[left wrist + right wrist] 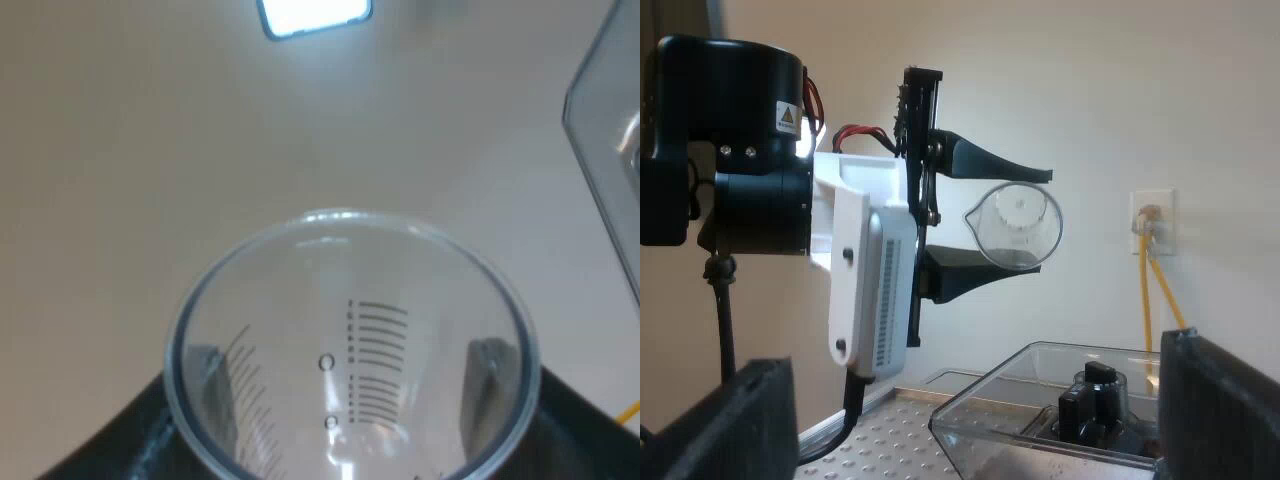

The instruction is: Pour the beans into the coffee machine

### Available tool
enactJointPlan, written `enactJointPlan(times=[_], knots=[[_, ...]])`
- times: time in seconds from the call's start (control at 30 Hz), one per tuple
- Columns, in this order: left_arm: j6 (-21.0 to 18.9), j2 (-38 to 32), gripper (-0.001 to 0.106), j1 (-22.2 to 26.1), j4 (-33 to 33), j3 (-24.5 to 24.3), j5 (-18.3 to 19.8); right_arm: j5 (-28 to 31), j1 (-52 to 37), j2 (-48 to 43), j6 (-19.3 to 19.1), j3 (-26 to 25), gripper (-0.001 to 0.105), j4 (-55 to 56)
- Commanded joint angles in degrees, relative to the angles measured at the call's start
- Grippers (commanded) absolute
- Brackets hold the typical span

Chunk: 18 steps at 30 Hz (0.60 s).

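Observation:
My left gripper is shut on the clear measuring glass, one black finger pressed on each side of it. I look into its mouth and see printed scale lines and no beans inside. In the right wrist view the left gripper holds the measuring glass tipped on its side in the air above the machine's clear bean hopper. A black knob sits inside the hopper. My right gripper is open and holds nothing, its fingers wide apart on either side of the hopper.
A corner of the clear hopper shows beside the glass, against a pale wall with a lit rectangle on it. A wall socket with a yellow cable is behind the hopper. A perforated metal surface lies below the left arm.

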Motion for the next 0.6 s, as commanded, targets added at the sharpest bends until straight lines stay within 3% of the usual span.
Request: enactJointPlan(times=[0.03, 0.1, 0.2, 0.33, 0.5, 0.6], knots=[[-15.16, -1.5, 0.024, -0.11, 0.1, -0.61, 0.33, -0.1, -0.02, -0.47, -0.74, -0.57, 0.079, -0.34], [-20.21, -1.89, 0.024, -0.11, 0.23, -0.61, -0.09, -0.1, -0.02, -0.47, -0.74, -0.57, 0.079, -0.34], [-31.77, -3.0, 0.024, -0.11, 1.18, -0.61, -3.31, -0.61, -0.02, -0.47, -0.74, -0.57, 0.079, -0.34], [-43.8, -4.32, 0.024, -0.11, 2.53, -0.61, -11.64, -1.56, -0.02, -0.47, -0.74, -0.57, 0.079, -0.34], [-53.34, -5.29, 0.024, 0.03, 2.99, -0.61, -18.67, -5.36, -0.02, -0.47, -2.62, -0.57, 0.079, 0.35], [-56.49, -5.74, 0.024, 0.03, 4.01, -0.61, -19.26, -6.56, -0.02, -0.47, -3.31, -0.57, 0.079, 2.38]])
